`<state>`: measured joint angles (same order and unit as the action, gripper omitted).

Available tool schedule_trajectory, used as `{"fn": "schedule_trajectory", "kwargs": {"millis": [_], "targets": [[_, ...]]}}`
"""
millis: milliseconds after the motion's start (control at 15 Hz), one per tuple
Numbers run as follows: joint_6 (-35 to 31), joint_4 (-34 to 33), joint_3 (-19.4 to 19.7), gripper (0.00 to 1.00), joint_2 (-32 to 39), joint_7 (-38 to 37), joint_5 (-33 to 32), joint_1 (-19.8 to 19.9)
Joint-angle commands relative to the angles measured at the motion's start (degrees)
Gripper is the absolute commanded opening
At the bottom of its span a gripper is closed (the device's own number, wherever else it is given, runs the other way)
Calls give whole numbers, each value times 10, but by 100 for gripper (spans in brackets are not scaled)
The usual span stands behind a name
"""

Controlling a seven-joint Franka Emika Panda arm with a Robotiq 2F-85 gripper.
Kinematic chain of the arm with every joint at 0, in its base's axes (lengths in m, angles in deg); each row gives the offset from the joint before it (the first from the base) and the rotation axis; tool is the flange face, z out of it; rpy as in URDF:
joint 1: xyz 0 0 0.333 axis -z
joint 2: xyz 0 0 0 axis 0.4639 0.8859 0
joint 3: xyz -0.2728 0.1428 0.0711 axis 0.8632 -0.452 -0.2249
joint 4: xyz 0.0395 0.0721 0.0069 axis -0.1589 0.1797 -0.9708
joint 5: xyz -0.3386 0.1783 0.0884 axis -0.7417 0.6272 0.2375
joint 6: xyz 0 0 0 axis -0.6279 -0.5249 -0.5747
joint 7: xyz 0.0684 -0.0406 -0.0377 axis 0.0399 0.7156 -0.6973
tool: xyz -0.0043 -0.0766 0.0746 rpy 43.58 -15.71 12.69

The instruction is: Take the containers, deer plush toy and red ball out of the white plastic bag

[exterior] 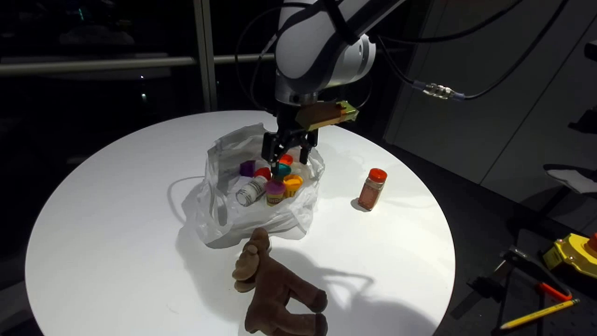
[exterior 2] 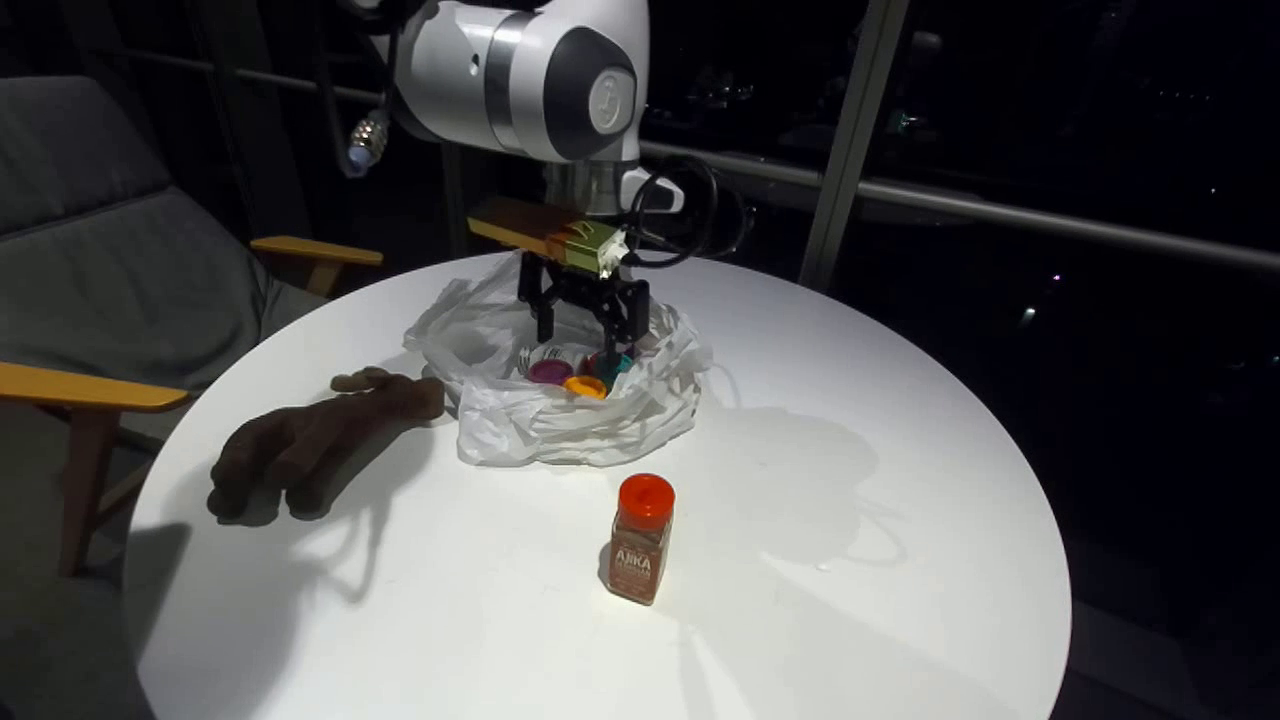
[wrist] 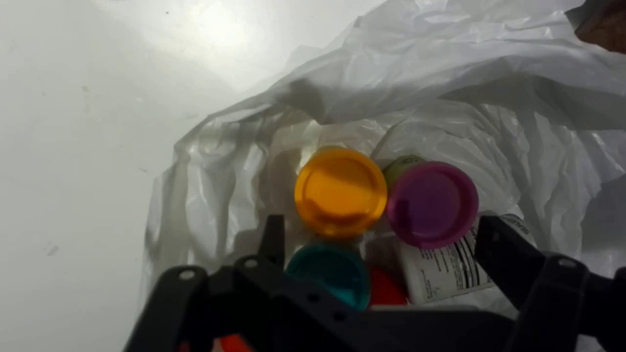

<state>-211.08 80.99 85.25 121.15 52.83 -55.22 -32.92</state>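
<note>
Apparently, the jar (exterior 2: 640, 545) reads "AJIKA" (the rest blurs); the pincer (wrist: 380, 234) hangs, spread wide, into the white bag (exterior 2: 565, 432).

The round white surface (exterior: 107, 210) I'm facing glares under hard light; behind it stand black windows (exterior 2: 1080, 110) crossed by a metal rail (exterior 2: 1060, 223), tiny lights (exterior 2: 1028, 316) dotting them. A grey cushioned chair (exterior 2: 90, 280) with wooden armrests (exterior 2: 90, 388) sits close by. A grey wall (exterior: 494, 79) meets dark floor (exterior: 475, 214).
</note>
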Motion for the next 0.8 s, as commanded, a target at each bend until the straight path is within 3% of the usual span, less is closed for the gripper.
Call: {"fn": "schedule_trajectory", "kwargs": {"millis": [0, 267, 733], "targets": [[7, -59, -10, 100, 40, -19, 35, 21], [-7, -95, -9, 100, 64, -45, 75, 35], [2, -136, -6, 100, 101, -76, 88, 40]]}}
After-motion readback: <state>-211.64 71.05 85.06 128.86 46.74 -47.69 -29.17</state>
